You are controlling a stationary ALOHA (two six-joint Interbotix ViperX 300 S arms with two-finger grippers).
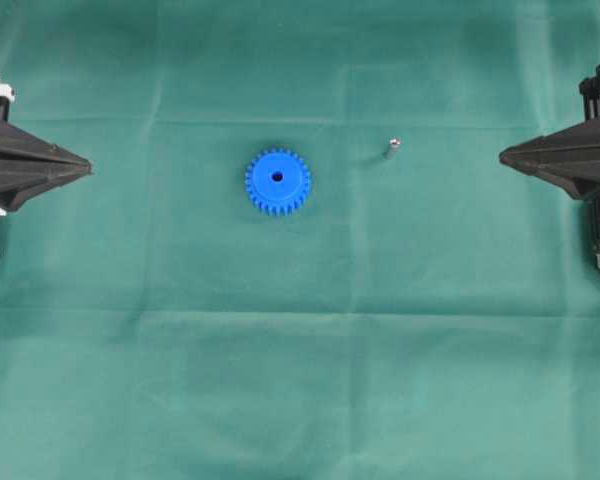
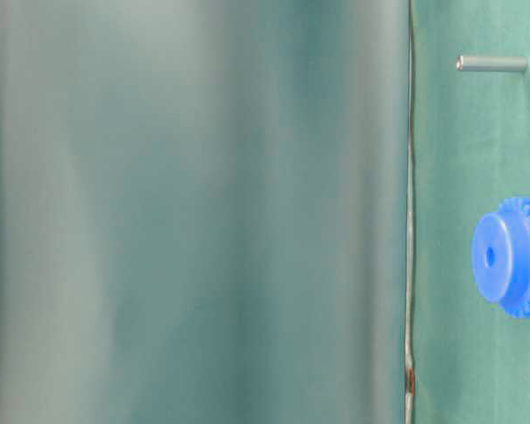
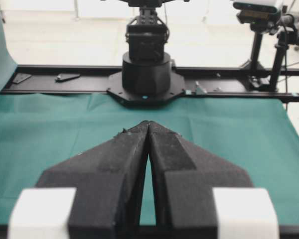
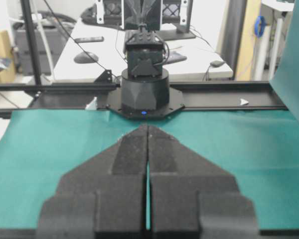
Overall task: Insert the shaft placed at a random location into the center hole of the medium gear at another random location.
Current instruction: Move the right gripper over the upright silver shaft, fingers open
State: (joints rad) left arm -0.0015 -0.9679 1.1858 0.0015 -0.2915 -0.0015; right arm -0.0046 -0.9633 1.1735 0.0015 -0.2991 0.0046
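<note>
The blue medium gear lies flat on the green cloth near the middle, its dark center hole facing up. It also shows in the table-level view. The small silvery shaft stands on the cloth to the gear's right; it shows in the table-level view too. My left gripper is shut and empty at the far left edge. My right gripper is shut and empty at the far right edge. Neither wrist view shows the gear or the shaft; each shows shut jaws, left and right.
The green cloth covers the whole table. The opposite arm's base stands at the far end in the left wrist view and in the right wrist view. A blurred green surface fills the left of the table-level view.
</note>
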